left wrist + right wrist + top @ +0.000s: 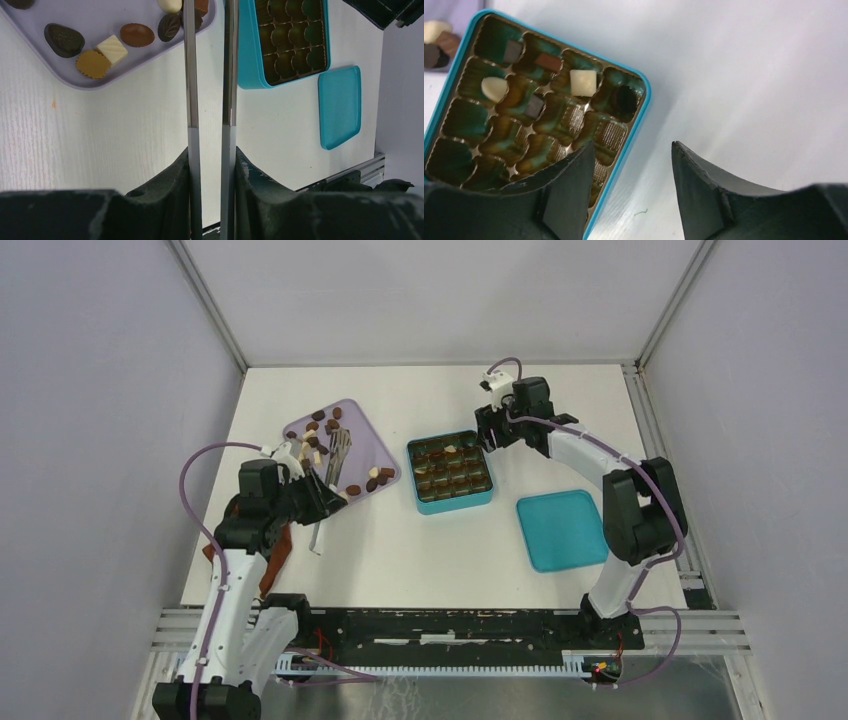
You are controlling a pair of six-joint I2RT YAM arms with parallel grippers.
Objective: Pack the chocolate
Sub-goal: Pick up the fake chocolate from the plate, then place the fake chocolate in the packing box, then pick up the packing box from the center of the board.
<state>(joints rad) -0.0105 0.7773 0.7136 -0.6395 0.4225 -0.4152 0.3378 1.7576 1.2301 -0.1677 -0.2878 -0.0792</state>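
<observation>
Small chocolate pieces (318,428), dark, tan and cream, lie on the lilac tray (358,412). In the left wrist view a few chocolates (136,34) sit at that tray's corner (75,79). My left gripper (322,496) (212,150) is shut on metal tongs (191,75), whose arms reach over the tray; their tips run out of view. The teal box (451,504) (641,107) holds several pieces, among them a white square (583,82) and a dark round one (625,97). My right gripper (487,430) (633,145) is open and empty over the table beside the box's corner.
The teal lid (562,530) (340,105) lies flat to the right of the box. A reddish-brown cloth (278,552) lies under the left arm near the table's left edge. Grey walls enclose the table on three sides.
</observation>
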